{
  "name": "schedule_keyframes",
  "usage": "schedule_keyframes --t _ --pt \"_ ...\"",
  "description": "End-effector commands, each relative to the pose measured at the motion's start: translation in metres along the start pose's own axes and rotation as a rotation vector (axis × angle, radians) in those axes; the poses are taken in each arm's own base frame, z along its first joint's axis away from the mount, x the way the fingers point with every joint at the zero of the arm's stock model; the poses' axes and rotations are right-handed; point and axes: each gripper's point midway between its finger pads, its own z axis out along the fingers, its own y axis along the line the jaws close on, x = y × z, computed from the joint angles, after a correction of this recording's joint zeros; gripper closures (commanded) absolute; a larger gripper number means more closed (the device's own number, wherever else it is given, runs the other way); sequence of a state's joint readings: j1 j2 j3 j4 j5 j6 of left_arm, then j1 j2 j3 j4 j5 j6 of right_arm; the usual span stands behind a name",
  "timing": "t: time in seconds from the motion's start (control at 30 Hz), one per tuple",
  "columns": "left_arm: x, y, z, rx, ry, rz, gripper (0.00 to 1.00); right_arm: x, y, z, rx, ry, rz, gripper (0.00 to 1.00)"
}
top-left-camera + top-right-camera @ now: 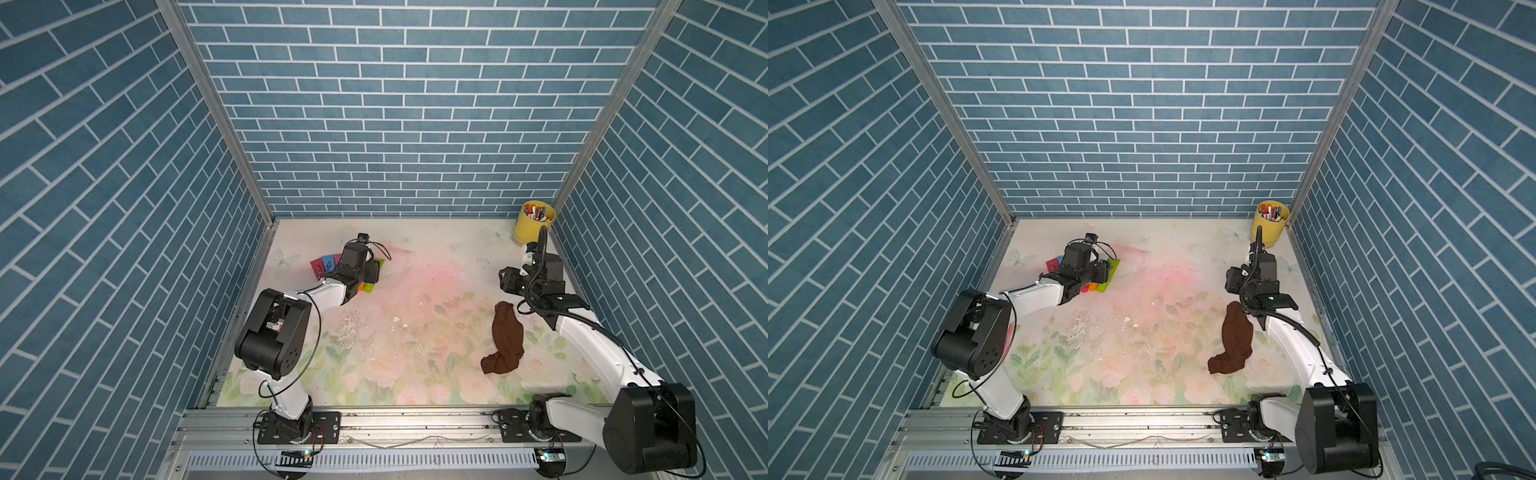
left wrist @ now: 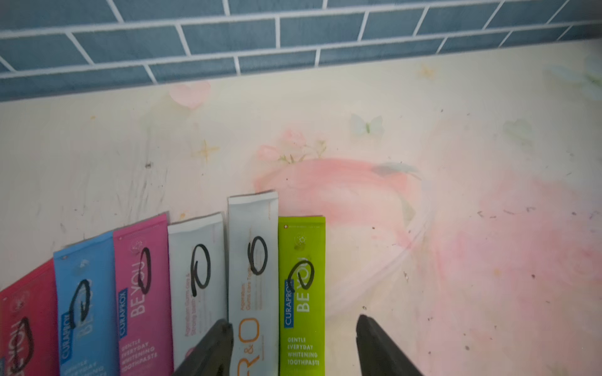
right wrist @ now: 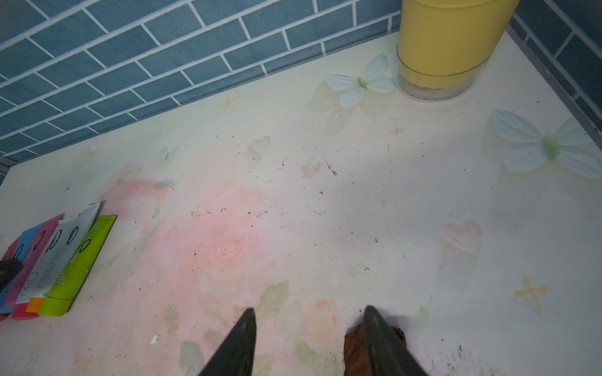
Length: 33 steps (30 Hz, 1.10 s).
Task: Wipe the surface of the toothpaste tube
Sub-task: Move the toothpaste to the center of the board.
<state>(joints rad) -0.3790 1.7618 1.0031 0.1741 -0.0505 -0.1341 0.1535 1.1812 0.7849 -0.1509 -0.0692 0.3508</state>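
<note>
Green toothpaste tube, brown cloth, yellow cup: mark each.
green toothpaste tube (image 2: 301, 293), left wrist view, middle of its printed face.
brown cloth (image 1: 507, 336), in a top view, middle of the fabric.
yellow cup (image 3: 449, 42), right wrist view, outer wall.

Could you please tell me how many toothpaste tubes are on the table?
6, fanned side by side beneath the left hand: red tube, blue tube, pink tube, shorter white tube, taller white tube, green tube. The arm may hide more.

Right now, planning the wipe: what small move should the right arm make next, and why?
Probably lower the right gripper onto the brown cloth and close: its jaws stand apart, empty, by the cloth's far end, and wiping needs it.
</note>
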Motion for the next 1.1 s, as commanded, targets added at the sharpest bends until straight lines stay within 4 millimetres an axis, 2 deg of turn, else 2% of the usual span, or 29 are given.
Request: schedule_keyframes --t 0.0,0.17,0.3,0.83,0.97,1.07 --pt "0.013 -0.006 0.007 -0.024 0.072 0.050 0.35 0.001 0.005 -0.003 -0.015 0.013 -0.019 0.48" --pt "0.034 -0.001 0.016 -0.084 0.164 0.059 0.38 0.003 0.004 0.001 -0.012 0.027 -0.027 0.47" --pt "0.041 -0.007 0.014 -0.090 0.201 0.069 0.48 0.005 0.008 0.004 -0.036 0.043 -0.027 0.48" --pt "0.082 -0.025 0.023 -0.051 0.340 0.080 0.43 0.003 0.010 -0.001 -0.042 0.041 -0.030 0.49" --pt "0.089 -0.033 0.022 -0.027 0.351 0.076 0.49 0.001 0.011 -0.005 -0.043 0.033 -0.029 0.50" --pt "0.093 -0.041 0.020 -0.017 0.354 0.085 0.59 -0.001 0.011 -0.010 -0.041 0.031 -0.029 0.51"
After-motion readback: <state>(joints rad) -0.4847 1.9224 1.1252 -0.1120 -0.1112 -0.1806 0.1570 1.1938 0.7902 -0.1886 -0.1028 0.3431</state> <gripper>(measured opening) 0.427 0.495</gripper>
